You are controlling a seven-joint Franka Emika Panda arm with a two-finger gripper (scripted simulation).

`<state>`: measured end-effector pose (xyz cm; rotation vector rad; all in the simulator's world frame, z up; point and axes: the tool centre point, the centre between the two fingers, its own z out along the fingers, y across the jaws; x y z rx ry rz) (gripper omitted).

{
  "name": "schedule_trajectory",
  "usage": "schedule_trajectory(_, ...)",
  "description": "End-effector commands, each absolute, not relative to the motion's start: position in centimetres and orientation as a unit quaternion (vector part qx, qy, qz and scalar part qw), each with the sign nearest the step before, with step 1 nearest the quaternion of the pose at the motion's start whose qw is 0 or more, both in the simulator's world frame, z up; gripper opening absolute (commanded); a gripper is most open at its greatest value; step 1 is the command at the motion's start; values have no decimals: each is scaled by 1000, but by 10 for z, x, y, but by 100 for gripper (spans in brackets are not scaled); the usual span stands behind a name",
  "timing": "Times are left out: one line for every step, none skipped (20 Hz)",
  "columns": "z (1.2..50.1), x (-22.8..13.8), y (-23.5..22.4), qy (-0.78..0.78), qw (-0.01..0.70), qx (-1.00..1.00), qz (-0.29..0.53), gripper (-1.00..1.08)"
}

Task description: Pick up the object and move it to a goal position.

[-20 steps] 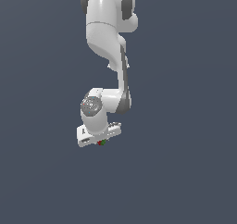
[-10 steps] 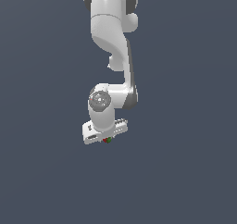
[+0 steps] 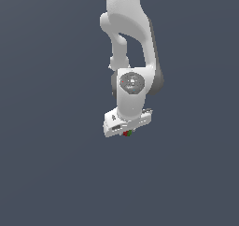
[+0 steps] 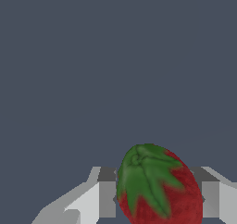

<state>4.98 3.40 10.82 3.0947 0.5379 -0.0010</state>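
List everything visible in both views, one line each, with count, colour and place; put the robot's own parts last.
small roundish red strawberry with green leafy cap: one, red and green, between the gripper's fingers; in the exterior view a tiny red-green speck under the gripper.
plain surface: one, dark grey-blue, fills the background of both views.
white gripper: one, white with grey finger pads, at the arm's lower end, closed on the strawberry.
white jointed robot arm: one, white with dark grey joints, comes down from the exterior view's top centre.

The white arm [image 3: 128, 43] is extended downward from above, wrist bent. The gripper [image 4: 157, 197] is pointed down, its fingers [image 4: 107, 197] closed on the strawberry [image 4: 157, 190].
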Motion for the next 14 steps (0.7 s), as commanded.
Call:
schedule_trajectory(127, 47, 59, 171, 0, 985, 0, -100)
schedule_trajectory(134, 46, 70, 171, 0, 985, 0, -100)
schedule_trajectory(142, 45, 80, 171, 0, 985, 0, -100)
schedule_trajectory(149, 44, 90, 171, 0, 985, 0, -100)
schedule_trajectory(156, 43, 100, 171, 0, 985, 0, -100)
schedule_trajectory(163, 42, 109, 171, 0, 985, 0, -100)
schedule_trajectory(170, 41, 119, 171, 0, 985, 0, -100)
schedule_trajectory(177, 41, 128, 171, 0, 985, 0, -100)
schedule_trajectory(183, 40, 136, 171, 0, 985, 0, -100)
schedule_trajectory(188, 40, 143, 171, 0, 985, 0, -100)
schedule_trajectory(193, 40, 150, 171, 0, 985, 0, -100)
schedule_trajectory(197, 39, 156, 171, 0, 985, 0, -100)
schedule_trajectory(200, 39, 161, 171, 0, 985, 0, -100)
schedule_trajectory(203, 39, 165, 171, 0, 985, 0, -100)
